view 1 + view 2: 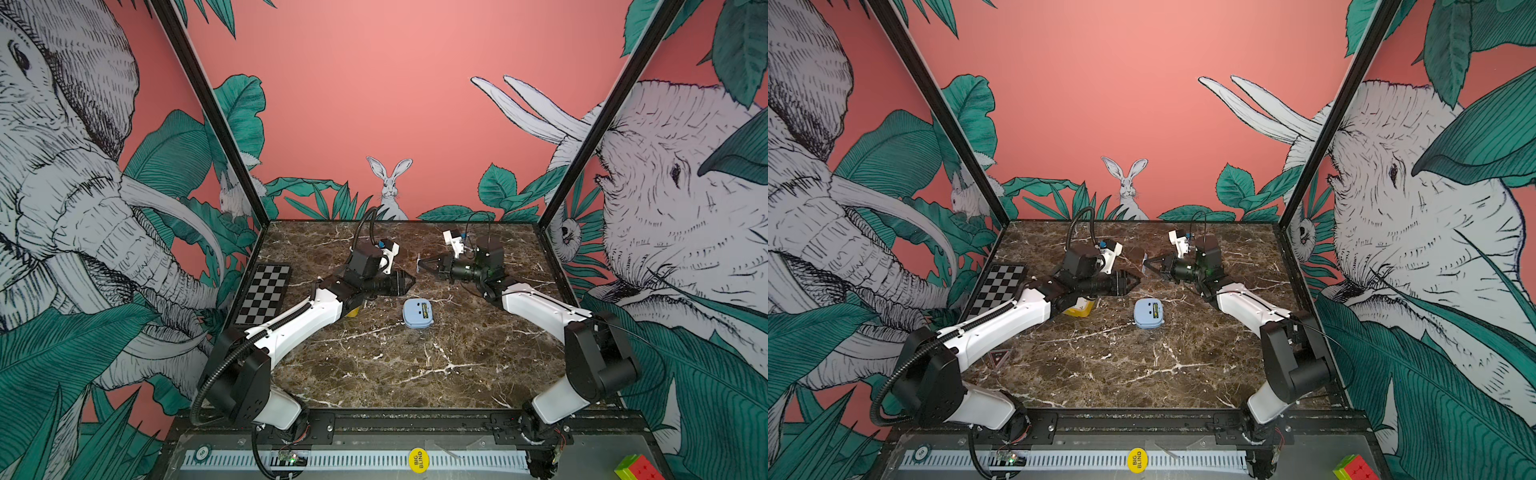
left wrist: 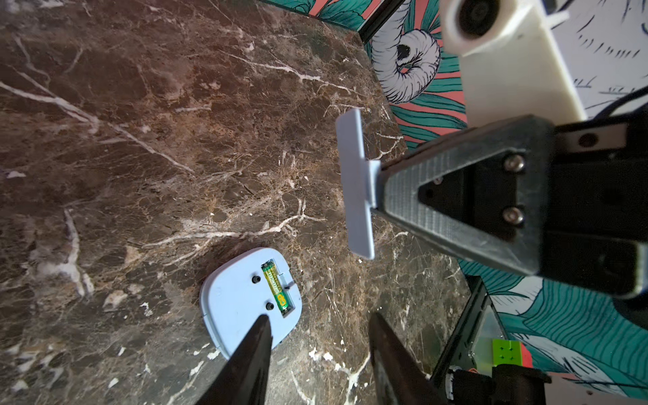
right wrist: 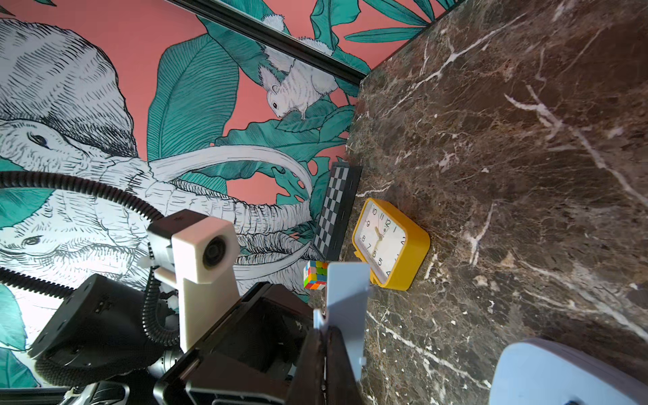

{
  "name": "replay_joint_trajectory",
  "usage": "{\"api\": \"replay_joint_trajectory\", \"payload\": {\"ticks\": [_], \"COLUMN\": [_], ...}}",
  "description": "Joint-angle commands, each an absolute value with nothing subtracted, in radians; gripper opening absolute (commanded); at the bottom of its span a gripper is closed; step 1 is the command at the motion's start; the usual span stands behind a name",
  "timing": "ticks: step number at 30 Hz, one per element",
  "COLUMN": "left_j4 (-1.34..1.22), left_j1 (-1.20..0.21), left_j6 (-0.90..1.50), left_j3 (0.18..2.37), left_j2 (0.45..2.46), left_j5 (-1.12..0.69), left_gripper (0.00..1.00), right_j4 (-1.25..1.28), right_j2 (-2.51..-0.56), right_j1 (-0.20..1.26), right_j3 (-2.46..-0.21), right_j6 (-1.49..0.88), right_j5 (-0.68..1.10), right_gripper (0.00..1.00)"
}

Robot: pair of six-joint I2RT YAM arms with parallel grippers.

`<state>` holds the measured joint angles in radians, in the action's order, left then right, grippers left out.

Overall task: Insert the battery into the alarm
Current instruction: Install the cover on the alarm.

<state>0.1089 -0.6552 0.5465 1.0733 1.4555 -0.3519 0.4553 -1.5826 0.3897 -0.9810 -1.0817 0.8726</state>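
The light blue alarm [image 1: 417, 313] [image 1: 1148, 313] lies face down at the table's middle, its back compartment uncovered. A green and yellow battery [image 2: 277, 289] [image 1: 424, 309] lies inside that compartment. My left gripper [image 2: 317, 315] [image 1: 411, 280] hovers just behind the alarm, its jaws apart with nothing between them. My right gripper [image 3: 324, 329] [image 1: 420, 264] is shut on the thin blue battery cover [image 3: 345, 301] [image 2: 356, 189], held in the air facing the left gripper.
A yellow clock [image 3: 389, 242] [image 1: 1079, 309] stands under the left forearm. A checkerboard [image 1: 264, 295] lies at the left table edge. A colour cube [image 1: 636, 467] sits off the table at the front right. The enclosure walls close three sides.
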Motion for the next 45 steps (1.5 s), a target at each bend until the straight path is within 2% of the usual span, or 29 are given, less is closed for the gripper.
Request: {"api": "replay_joint_trajectory", "payload": {"ticks": [1,5,12,16,18,25,29,41,45], "left_j4": [0.092,-0.002,0.213,0.255,0.260,0.187,0.241,0.261,0.282], "left_j1": [-0.661,-0.644,-0.682,-0.695,-0.731,-0.726,-0.726,-0.727,-0.727], "left_j6": [0.509,0.560,0.409,0.357,0.345,0.386,0.365,0.323,0.305], "left_j3": [1.079,1.010,1.149,1.210,1.218,1.148,1.160,1.237,1.264], "left_j2": [1.435,1.391,1.410,1.447,1.452,1.402,1.400,1.470,1.497], "left_j5": [-0.367,-0.376,-0.231,-0.196,-0.176,-0.172,-0.135,-0.115,-0.113], "left_gripper": [0.48,0.50,0.53,0.49,0.49,0.51,0.52,0.41,0.34], "right_j4": [0.587,0.604,0.569,0.546,0.541,0.570,0.605,0.561,0.561], "right_j2": [-1.577,-1.581,-1.589,-1.583,-1.577,-1.566,-1.573,-1.563,-1.556], "right_j1": [0.391,0.391,0.402,0.416,0.419,0.424,0.426,0.456,0.462], "right_j3": [-0.971,-0.968,-0.981,-0.986,-0.983,-0.977,-0.977,-0.978,-0.974], "right_j6": [-1.150,-1.162,-1.175,-1.172,-1.173,-1.194,-1.230,-1.228,-1.235], "right_j5": [0.889,0.894,0.870,0.842,0.827,0.812,0.811,0.790,0.779], "right_gripper": [0.00,0.00,0.00,0.00,0.00,0.00,0.00,0.00,0.00]}}
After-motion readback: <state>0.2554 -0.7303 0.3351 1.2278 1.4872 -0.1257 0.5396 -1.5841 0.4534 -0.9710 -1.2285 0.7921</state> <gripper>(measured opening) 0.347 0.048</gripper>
